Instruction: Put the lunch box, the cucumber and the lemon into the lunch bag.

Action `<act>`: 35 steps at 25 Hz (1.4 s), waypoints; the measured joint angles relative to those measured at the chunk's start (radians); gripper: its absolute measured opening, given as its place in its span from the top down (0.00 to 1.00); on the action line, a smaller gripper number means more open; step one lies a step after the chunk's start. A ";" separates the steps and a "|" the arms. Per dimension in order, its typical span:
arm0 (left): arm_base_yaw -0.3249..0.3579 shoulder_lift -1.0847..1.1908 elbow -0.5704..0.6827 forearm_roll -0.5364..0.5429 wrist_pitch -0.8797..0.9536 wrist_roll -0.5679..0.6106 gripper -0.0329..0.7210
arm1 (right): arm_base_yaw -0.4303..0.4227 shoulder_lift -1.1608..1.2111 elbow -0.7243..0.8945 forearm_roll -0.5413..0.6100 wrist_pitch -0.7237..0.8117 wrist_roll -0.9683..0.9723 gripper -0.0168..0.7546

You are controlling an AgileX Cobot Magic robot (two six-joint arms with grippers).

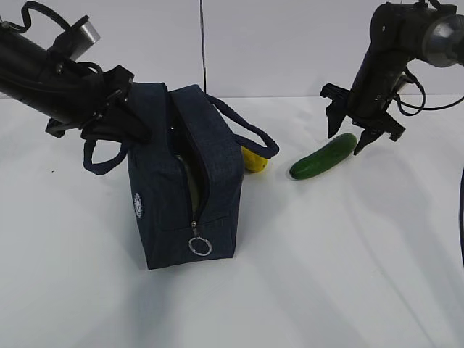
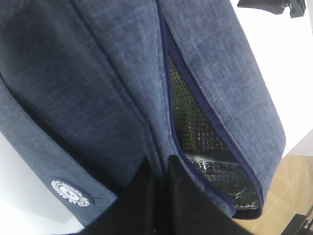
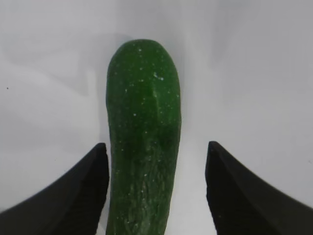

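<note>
Now I lower my right gripper [image 3: 156,196], jaws spread, astride the cucumber [image 1: 323,156] lying right of the lunch bag [image 1: 185,181], and should centre before pinching. My left gripper [image 2: 156,205] pinches the bag's zipper edge, holding it agape.

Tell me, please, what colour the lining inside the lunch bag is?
Silvery, quilted foil lining inside the navy lunch bag; the left wrist view shows it best.

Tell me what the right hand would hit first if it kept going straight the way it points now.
Most likely the cucumber: the right hand is open just above its end, fingers either side, then the table.
</note>
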 joint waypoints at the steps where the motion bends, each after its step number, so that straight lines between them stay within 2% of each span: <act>1: 0.000 0.000 0.000 0.000 0.000 0.000 0.96 | 0.000 0.002 0.000 0.010 0.000 0.000 0.37; 6: 0.000 0.000 0.000 0.000 0.000 0.001 0.96 | 0.000 0.029 0.000 0.053 0.000 0.000 0.37; 15: 0.000 0.000 0.000 0.000 0.000 0.001 0.96 | 0.000 0.035 0.000 0.057 -0.002 0.000 0.37; 24: 0.000 0.000 0.000 0.000 0.000 0.001 0.96 | 0.000 0.035 0.000 0.057 -0.002 0.000 0.54; 31: 0.000 0.000 0.000 0.000 0.000 0.003 0.96 | 0.000 0.035 -0.015 0.059 -0.002 -0.031 0.55; 35: 0.000 0.000 0.000 0.000 0.000 0.005 0.96 | 0.000 0.035 -0.102 0.057 -0.002 -0.134 0.55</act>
